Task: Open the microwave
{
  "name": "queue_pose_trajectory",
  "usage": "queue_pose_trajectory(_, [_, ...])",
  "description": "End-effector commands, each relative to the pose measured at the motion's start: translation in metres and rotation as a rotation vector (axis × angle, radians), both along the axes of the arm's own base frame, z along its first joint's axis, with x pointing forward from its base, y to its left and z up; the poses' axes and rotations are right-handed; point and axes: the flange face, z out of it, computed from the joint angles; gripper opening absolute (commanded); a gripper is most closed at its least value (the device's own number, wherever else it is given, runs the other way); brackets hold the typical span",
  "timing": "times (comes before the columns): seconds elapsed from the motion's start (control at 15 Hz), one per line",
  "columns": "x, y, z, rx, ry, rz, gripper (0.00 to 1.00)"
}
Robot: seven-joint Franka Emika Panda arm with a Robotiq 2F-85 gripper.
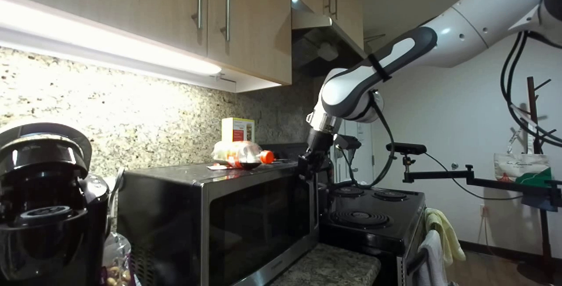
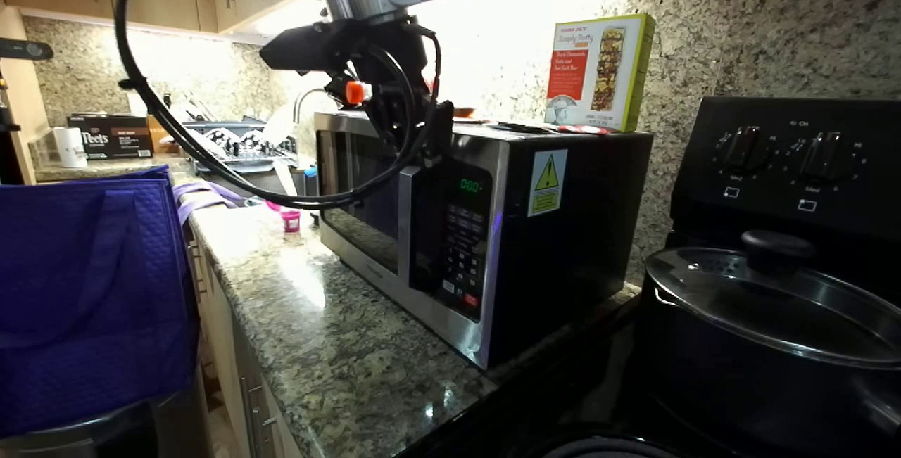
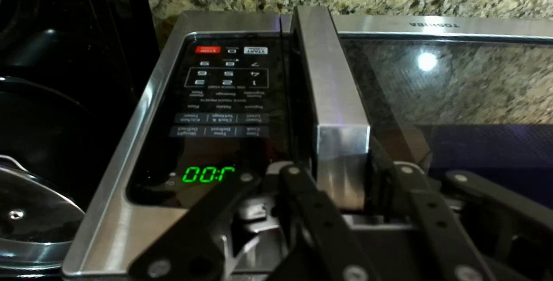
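In an exterior view, I'm seeing the microwave (image 1: pixel 254 229) standing on the speckled counter (image 1: pixel 329 265) between the coffee maker (image 1: pixel 44 198) and the stove (image 1: pixel 401 209), a bottle (image 1: pixel 241 154) lying on its top. The gripper (image 1: pixel 306 173) is hanging by the upper front edge, toward the stove end. In an exterior view, it is sitting at the upper end of the handle (image 2: pixel 406 229), while the door (image 2: pixel 372 229) is resting closed. In the wrist view, the fingers (image 3: pixel 319 216) are straddling the handle; I'm unable to tell whether they're clenching it.
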Motion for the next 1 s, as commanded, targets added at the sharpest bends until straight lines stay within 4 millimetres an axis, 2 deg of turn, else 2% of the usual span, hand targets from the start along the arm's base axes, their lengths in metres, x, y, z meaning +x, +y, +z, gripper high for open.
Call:
queue_pose_trajectory(0.0, [-0.035, 0.012, 0.01, -0.025, -0.042, -0.04, 0.08])
queue_pose_trajectory(0.27, [-0.057, 0.021, 0.015, -0.029, -0.085, -0.067, 0.08])
queue_pose_trajectory(0.47, [-0.066, 0.026, 0.017, -0.027, -0.104, -0.058, 0.08])
queue_pose_trajectory(0.53, [-0.067, 0.026, 0.018, -0.029, -0.116, -0.045, 0.58])
queue_pose_trajectory(0.67, [-0.064, 0.023, 0.017, -0.031, -0.119, -0.047, 0.64])
queue_pose_trajectory(0.93, [-0.055, 0.014, 0.007, 0.002, -0.11, -0.05, 0.89])
